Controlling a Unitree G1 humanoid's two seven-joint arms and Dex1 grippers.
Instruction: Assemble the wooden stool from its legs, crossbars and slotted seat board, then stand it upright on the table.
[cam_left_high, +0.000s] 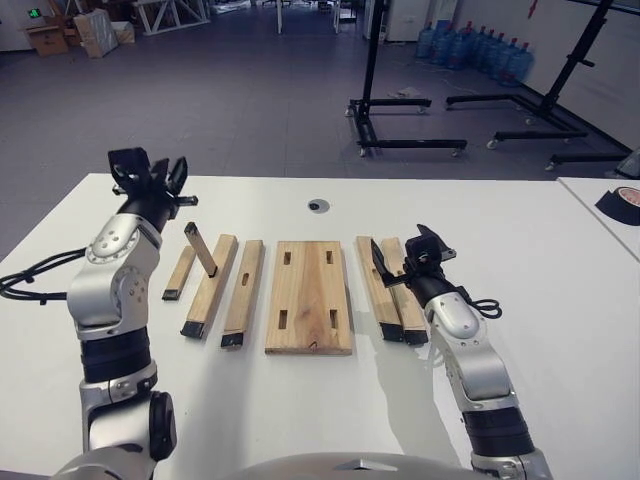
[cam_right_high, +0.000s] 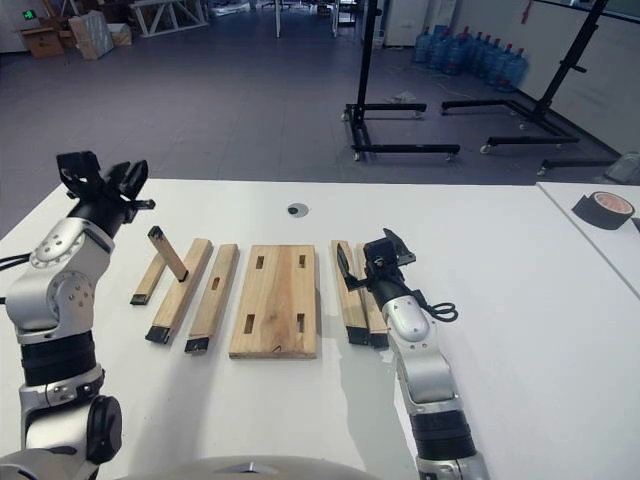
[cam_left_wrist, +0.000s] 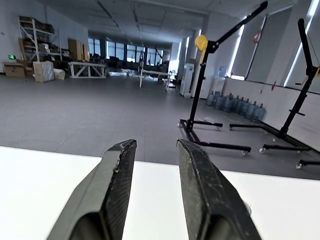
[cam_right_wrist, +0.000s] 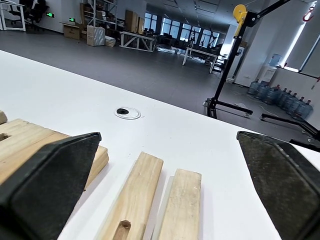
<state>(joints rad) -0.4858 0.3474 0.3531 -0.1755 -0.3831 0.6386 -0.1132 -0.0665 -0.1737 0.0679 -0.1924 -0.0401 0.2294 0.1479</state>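
The slotted seat board (cam_left_high: 308, 295) lies flat mid-table. To its left lie two long legs (cam_left_high: 210, 285) (cam_left_high: 243, 292) and a short crossbar (cam_left_high: 180, 272), with another crossbar (cam_left_high: 201, 249) standing upright in one leg's slot. Two more legs (cam_left_high: 378, 287) (cam_left_high: 404, 290) lie side by side right of the board. My right gripper (cam_left_high: 405, 258) hovers low over the far ends of these two legs, fingers wide open and empty; the right wrist view shows the gripper (cam_right_wrist: 169, 137) over both legs (cam_right_wrist: 135, 200). My left gripper (cam_left_high: 160, 172) is raised over the table's far left, open and empty (cam_left_wrist: 155, 145).
A round cable hole (cam_left_high: 319, 205) sits behind the board. A black cable (cam_left_high: 25, 275) trails off the left edge. A black tape roll (cam_right_high: 603, 207) rests on the neighbouring table at right. Black wheeled stands (cam_left_high: 410, 140) occupy the floor beyond.
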